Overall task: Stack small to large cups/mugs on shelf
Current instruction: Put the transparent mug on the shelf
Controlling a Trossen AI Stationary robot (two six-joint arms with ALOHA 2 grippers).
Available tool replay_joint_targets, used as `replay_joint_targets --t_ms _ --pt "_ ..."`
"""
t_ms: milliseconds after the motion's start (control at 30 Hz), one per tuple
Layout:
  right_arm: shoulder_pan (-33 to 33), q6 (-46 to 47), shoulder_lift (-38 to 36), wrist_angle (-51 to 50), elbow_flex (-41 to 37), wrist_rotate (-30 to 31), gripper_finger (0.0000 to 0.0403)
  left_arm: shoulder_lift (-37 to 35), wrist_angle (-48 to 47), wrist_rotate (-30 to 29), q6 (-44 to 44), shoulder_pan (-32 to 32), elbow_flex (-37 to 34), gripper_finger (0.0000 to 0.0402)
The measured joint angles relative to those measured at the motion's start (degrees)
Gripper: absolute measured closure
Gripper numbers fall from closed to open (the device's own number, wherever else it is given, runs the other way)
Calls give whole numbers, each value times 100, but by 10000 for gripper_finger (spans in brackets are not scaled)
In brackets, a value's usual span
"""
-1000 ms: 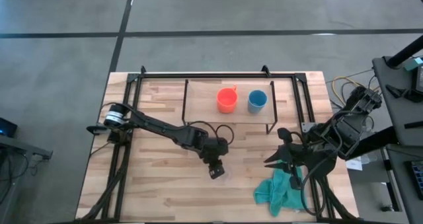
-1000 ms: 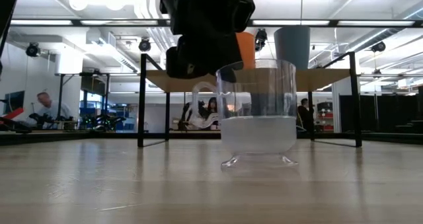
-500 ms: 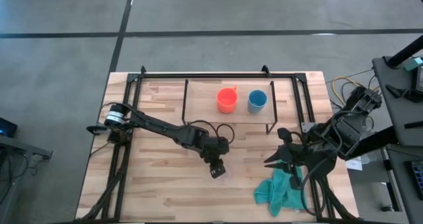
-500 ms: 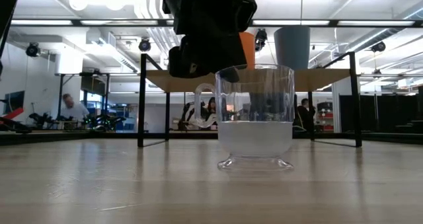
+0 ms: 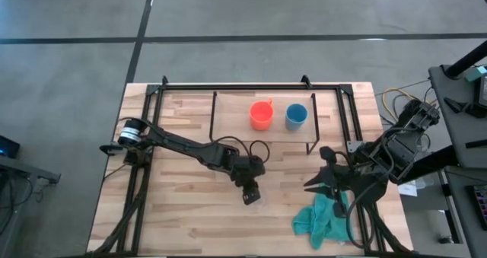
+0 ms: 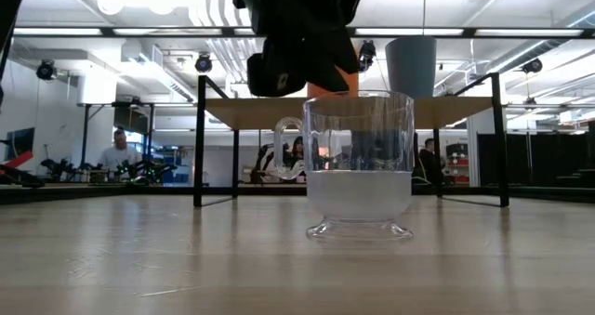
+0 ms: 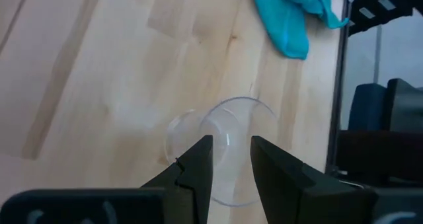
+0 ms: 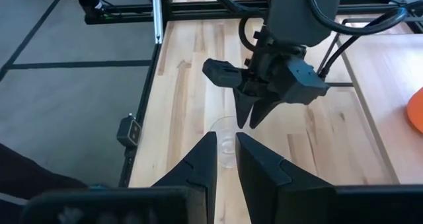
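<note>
The clear cup [image 6: 360,166] stands upright on its small feet on the table, near the middle [image 5: 256,200]. My left gripper [image 5: 249,192] hangs just above it, fingers pointing down and a little apart, clear of its rim [image 7: 230,141]. The orange cup [image 5: 261,115] and the blue cup [image 5: 296,116] stand side by side on the light-wood shelf [image 5: 228,113]. My right gripper [image 5: 310,183] waits near the table's right side, slightly open, above the teal cloth's edge.
A teal cloth [image 5: 323,220] lies crumpled near the table's near right corner. The shelf's black legs [image 6: 199,148] and the larger black frame [image 5: 152,98] stand around the work area. Bare wood lies left of the clear cup. People show in the room beyond.
The clear cup was tilted with its base partly off the table under my left gripper; it now stands flat. My left gripper has risen off the cup's rim and shifted slightly toward the shelf. My right arm has kept still.
</note>
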Motion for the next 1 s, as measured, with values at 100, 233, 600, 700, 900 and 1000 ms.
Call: replay_joint_targets --t_ms 100,233,600,700,900,1000 --pt "0 2 0 0 0 8 351 0 -58 -11 37 19 -33 313" --pt "0 1 0 0 -1 8 351 23 -144 -35 281 21 -51 313" --pt "0 2 0 0 -4 10 351 76 -255 -107 513 23 -148 313" --pt "0 2 0 0 -4 10 351 76 -235 -110 612 23 -172 313" --pt "0 2 0 0 -7 12 351 76 -230 -111 612 23 -191 313" --pt "0 2 0 1 -7 12 351 78 -233 -111 612 23 -191 313"
